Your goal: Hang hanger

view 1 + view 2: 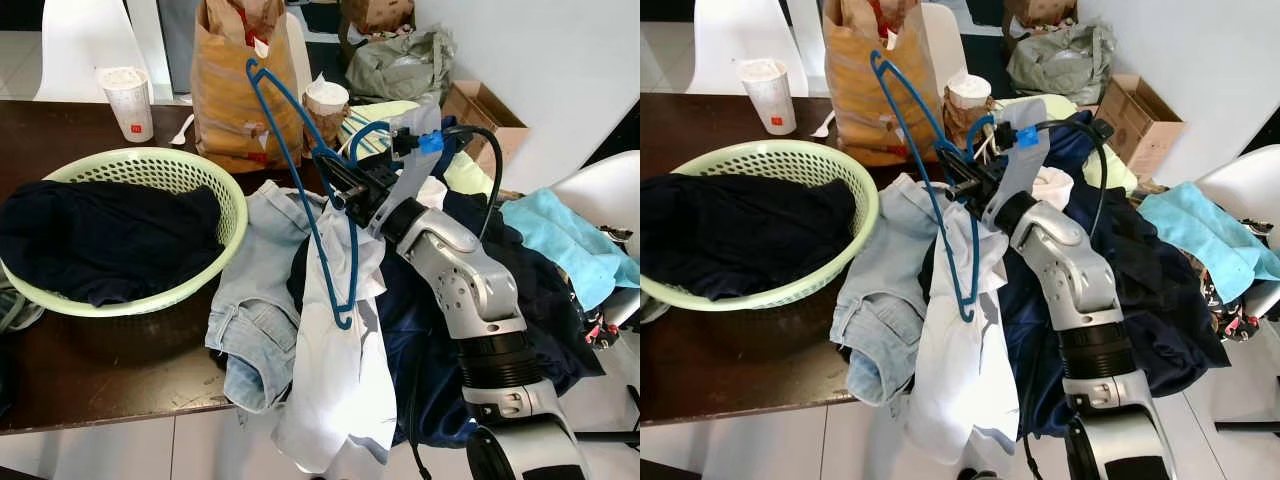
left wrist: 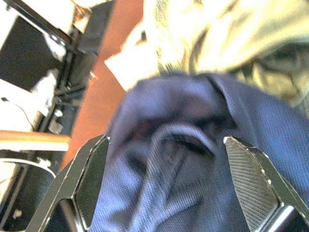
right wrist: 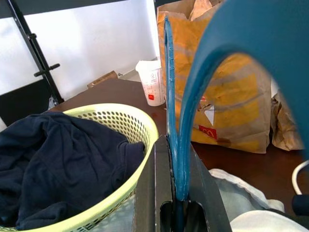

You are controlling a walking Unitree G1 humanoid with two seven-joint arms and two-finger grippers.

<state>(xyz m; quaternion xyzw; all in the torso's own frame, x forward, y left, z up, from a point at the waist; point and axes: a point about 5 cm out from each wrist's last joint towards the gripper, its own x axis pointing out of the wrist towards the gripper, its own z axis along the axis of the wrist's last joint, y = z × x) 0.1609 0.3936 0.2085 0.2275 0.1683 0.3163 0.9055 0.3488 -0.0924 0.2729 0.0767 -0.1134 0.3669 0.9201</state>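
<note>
Silver right arm (image 1: 470,300) fills the near-right of the head views, reaching fwd over a clothes pile on the dark wooden table (image 1: 60,385). Right gripper (image 1: 342,190) is clamped on the blue hanger (image 1: 300,170); right wrist cam shows both fingers (image 3: 149,188) pinched tight on the blue plastic near the hook base. Hanger is held up in the air, tilted: one arm runs up and back toward the brown paper bag (image 1: 235,90), other end hangs down over a white shirt (image 1: 335,370), hook curls near the gripper.

Pile under the arm: light denim jeans (image 1: 250,310) to its left, white shirt draped off the table edge, dark navy garments (image 1: 530,300) to its right, turquoise cloth (image 1: 560,235) further right.

Green laundry basket (image 1: 200,175) sits on the table's left part w/ dark clothing (image 1: 100,240) inside. Paper cup (image 1: 128,100) stands behind the basket, second cup (image 1: 326,100) beside the bag.

Left gripper (image 2: 178,193): fingers spread apart, hovering close over blue fabric (image 2: 203,145), nothing held.
</note>
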